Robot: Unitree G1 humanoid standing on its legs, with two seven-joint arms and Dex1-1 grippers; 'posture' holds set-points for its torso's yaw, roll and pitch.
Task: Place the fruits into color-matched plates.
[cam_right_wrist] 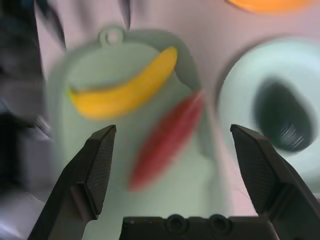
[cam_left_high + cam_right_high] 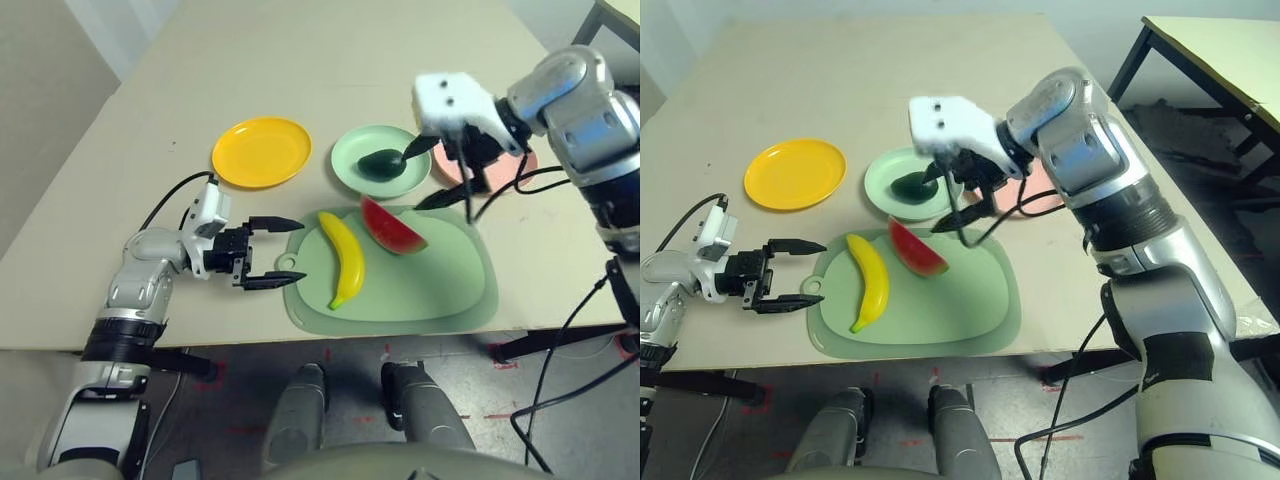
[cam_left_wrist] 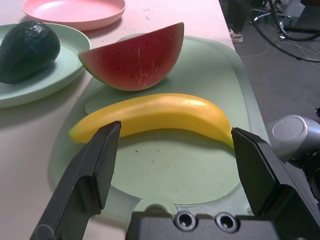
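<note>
The dark green avocado [image 2: 380,164] lies in the mint green plate [image 2: 352,170]. The yellow banana [image 2: 343,258] and the red watermelon wedge [image 2: 392,228] rest on the pale green mat [image 2: 430,285]. At the back left, the yellow-orange plate [image 2: 262,151] holds nothing. The pink plate [image 3: 75,10] is bare where it shows and lies partly hidden behind my right arm. My left gripper [image 2: 290,253] is open at the mat's ring tab, its fingers pointing at the banana [image 3: 160,115]. My right gripper [image 2: 426,175] hangs open above the gap between the green plate and the watermelon [image 1: 165,145].
The beige table [image 2: 150,120] has free room at the back and far left. Black cables [image 2: 560,330] hang from my right arm past the table's right front edge. A second table [image 2: 1230,50] stands at the far right.
</note>
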